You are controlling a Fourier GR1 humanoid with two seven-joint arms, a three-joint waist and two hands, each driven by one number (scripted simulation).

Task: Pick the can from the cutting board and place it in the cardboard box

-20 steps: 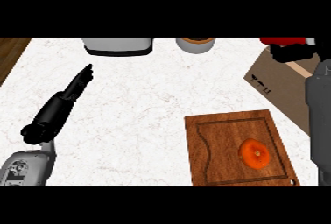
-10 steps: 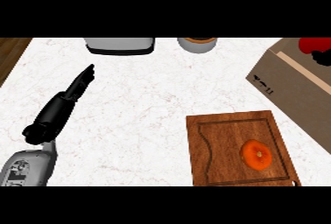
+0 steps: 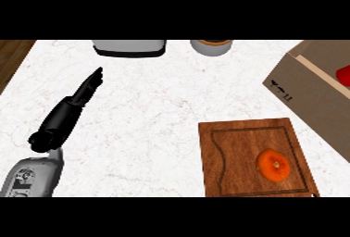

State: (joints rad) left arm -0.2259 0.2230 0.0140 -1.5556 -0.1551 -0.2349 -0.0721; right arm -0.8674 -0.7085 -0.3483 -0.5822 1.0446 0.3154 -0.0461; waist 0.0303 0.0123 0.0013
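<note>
Head view, the only one there is: the left hand (image 3: 77, 99) is seen lying on the bench (image 3: 157, 106) at the left side, fingers stretched out straight and pointing up and a bit right, nothing held in it. The right hand isn't shown at all, so nothing can be said about it.

No can is found on the cutting board (image 3: 232, 152); only a round orange piece (image 3: 275, 165) is lying on it, toward its right side. A red thing (image 3: 344, 73) is cut off by the right edge, inside the outline of the cardboard box (image 3: 304, 88), and it's probably the can, though only a sliver is shown, so its long axis can't be told, nor whether it's been let go of.

So the can, if that's it, is placed well apart from the left hand, far off to the right across the bench. The right side is judged much nearer for whatever is left.
</note>
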